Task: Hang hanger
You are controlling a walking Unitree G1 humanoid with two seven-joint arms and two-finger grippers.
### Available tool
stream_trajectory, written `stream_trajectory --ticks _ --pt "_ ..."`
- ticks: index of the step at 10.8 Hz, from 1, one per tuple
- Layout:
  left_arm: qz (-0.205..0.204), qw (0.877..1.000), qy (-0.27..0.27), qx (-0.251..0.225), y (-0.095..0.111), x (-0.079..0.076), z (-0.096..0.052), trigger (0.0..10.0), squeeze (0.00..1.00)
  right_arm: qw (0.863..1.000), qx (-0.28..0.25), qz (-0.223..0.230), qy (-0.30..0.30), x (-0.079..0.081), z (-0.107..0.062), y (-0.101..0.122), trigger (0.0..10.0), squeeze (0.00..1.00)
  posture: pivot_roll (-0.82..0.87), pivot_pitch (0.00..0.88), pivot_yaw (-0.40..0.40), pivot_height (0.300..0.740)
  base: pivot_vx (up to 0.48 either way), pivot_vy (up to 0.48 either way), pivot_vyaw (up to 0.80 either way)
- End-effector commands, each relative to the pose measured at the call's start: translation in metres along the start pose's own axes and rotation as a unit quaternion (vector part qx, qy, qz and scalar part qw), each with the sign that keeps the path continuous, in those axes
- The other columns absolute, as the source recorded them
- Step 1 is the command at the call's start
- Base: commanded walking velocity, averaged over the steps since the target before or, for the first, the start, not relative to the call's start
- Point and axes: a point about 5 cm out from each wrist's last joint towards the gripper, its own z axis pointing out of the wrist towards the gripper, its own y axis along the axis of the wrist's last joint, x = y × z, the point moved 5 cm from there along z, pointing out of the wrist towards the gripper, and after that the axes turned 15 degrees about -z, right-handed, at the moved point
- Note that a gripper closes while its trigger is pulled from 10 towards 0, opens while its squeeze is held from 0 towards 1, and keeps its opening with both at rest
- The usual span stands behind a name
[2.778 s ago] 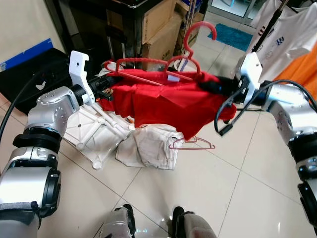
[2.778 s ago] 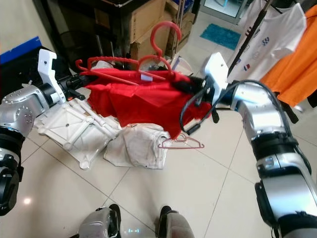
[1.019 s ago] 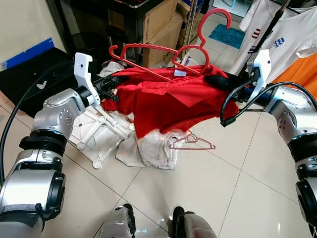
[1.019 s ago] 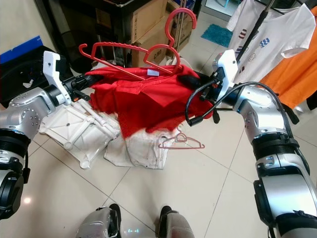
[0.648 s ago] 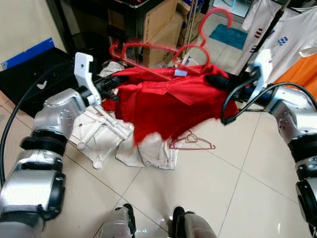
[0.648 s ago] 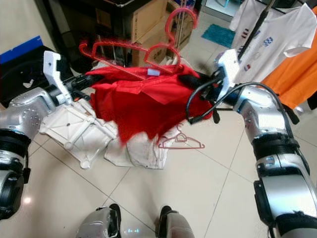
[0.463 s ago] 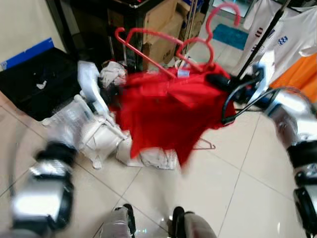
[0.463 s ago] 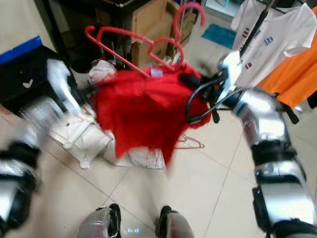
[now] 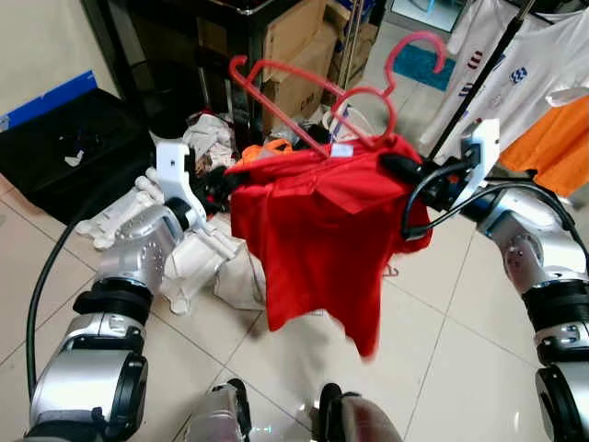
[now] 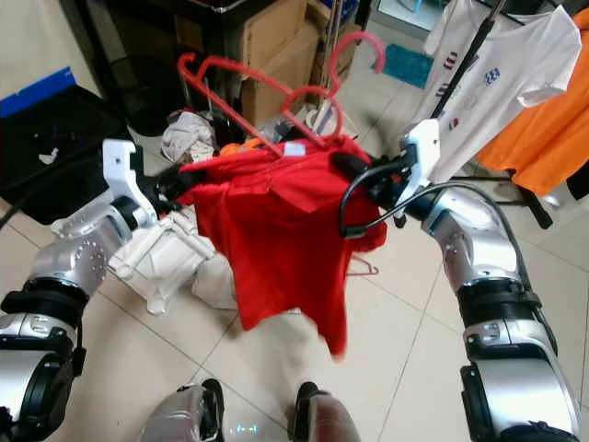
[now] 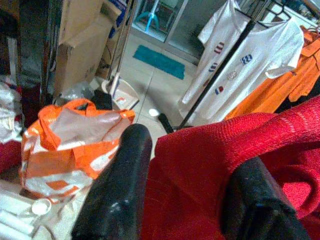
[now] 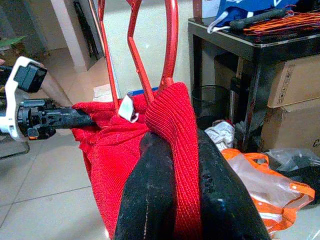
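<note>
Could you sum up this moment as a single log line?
task: hang hanger | left gripper: open around shirt | right gripper: shut on shirt | hanger: above collar | status: not yet hung

The room is bright with soft, even light. The shiny floor (image 9: 460,368) shows pale glare spots. The bottom tip of the red shirt (image 9: 313,239) looks a bit blurry. Both wrist pictures are grainy, and the black fingers (image 11: 117,195) close up look fuzzy.

The red knit shirt (image 9: 317,239) covers the lower bars of the red plastic hangers (image 9: 313,106); its bottom hem is motion-blurred. The white T-shirt on the far rack (image 9: 515,64) is cut off at the picture's top edge.
</note>
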Motion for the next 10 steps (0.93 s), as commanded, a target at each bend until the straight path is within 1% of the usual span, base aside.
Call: stream_trajectory --ticks 1,2,3,4,5,6,7,8,9,10 --pt "-0.004 0.998 0.057 0.005 -0.001 0.03 -0.019 10.0 1.0 0.997 -0.027 -0.019 -0.071 -0.031 -0.021 0.021 0.0 0.0 -0.1 0.165 -0.063 0.74 0.0 0.0 0.0" --pt "-0.01 0.999 0.041 0.024 -0.011 0.022 -0.016 10.0 1.0 0.997 -0.024 -0.013 -0.068 -0.029 -0.018 0.02 0.0 0.0 -0.1 0.16 -0.067 0.74 0.0 0.0 0.0" --pt "-0.031 0.997 0.06 0.047 -0.04 0.018 -0.011 10.0 1.0 0.996 0.033 0.003 -0.078 -0.017 -0.015 -0.013 0.0 0.0 -0.1 0.157 -0.069 0.74 0.0 0.0 0.0" --pt "-0.042 0.995 0.078 0.05 -0.058 0.015 -0.009 10.0 1.0 0.996 0.056 0.003 -0.075 -0.004 -0.01 -0.031 0.0 0.0 -0.1 0.158 -0.07 0.74 0.0 0.0 0.0" --pt "-0.047 0.994 0.091 0.042 -0.067 0.011 -0.005 10.0 1.0 0.994 0.072 0.013 -0.081 0.008 -0.007 -0.05 0.0 0.0 -0.1 0.159 -0.071 0.74 0.0 0.0 0.0" --pt "-0.058 0.993 0.089 0.042 -0.074 0.004 -0.001 10.0 1.0 0.992 0.08 0.036 -0.09 0.02 -0.003 -0.066 0.0 0.0 -0.1 0.162 -0.073 0.74 0.0 0.0 0.0" --pt "-0.061 0.993 0.087 0.054 -0.084 -0.002 0.001 10.0 1.0 0.99 0.09 0.048 -0.1 0.031 0.0 -0.078 0.0 0.0 -0.1 0.162 -0.073 0.74 0.0 0.0 0.0" --pt "-0.064 0.992 0.091 0.063 -0.092 -0.004 0.003 10.0 1.0 0.988 0.098 0.056 -0.108 0.037 0.002 -0.087 0.0 0.0 -0.1 0.168 -0.073 0.74 0.0 0.0 0.0" --pt "-0.06 0.991 0.089 0.079 -0.102 -0.01 0.005 10.0 1.0 0.986 0.119 0.045 -0.109 0.047 0.005 -0.099 0.0 0.0 -0.11 0.17 -0.071 0.74 0.0 0.0 0.0" --pt "-0.053 0.991 0.086 0.088 -0.104 -0.009 0.004 10.0 1.0 0.987 0.121 0.038 -0.095 0.052 0.006 -0.099 0.0 0.0 -0.11 0.173 -0.068 0.74 0.0 0.0 0.0"
